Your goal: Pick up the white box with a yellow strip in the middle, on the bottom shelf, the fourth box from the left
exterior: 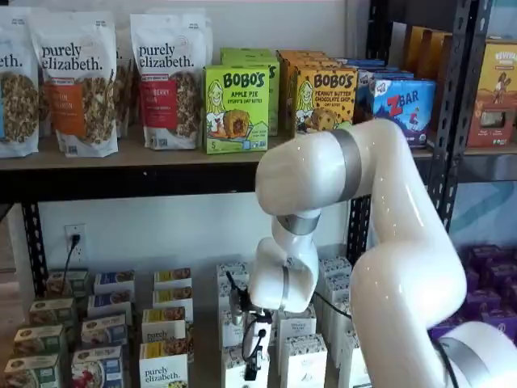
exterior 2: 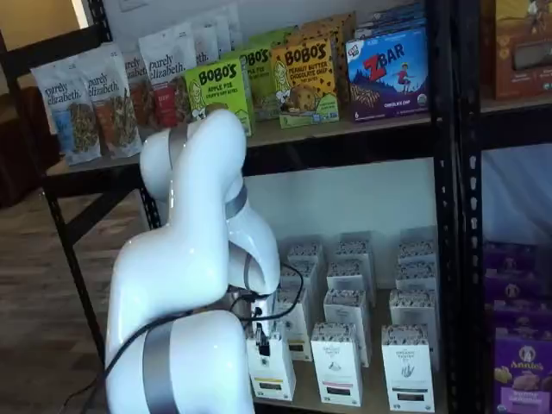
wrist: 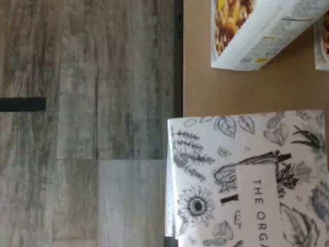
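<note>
The white arm bends down in front of the rack, its wrist low over the bottom shelf. On that shelf, rows of tall white boxes fill the middle; in both shelf views the arm's wrist hangs directly over the front one, the white box, which stands upright at the shelf's front edge with a yellow strip across its face. The end effector is at that box's top, seen side-on as dark fingers, so I cannot tell whether it is wide, narrow or gripping. In the wrist view the box's leaf-patterned top fills the near field, overhanging the shelf edge, with a granola box beside it.
</note>
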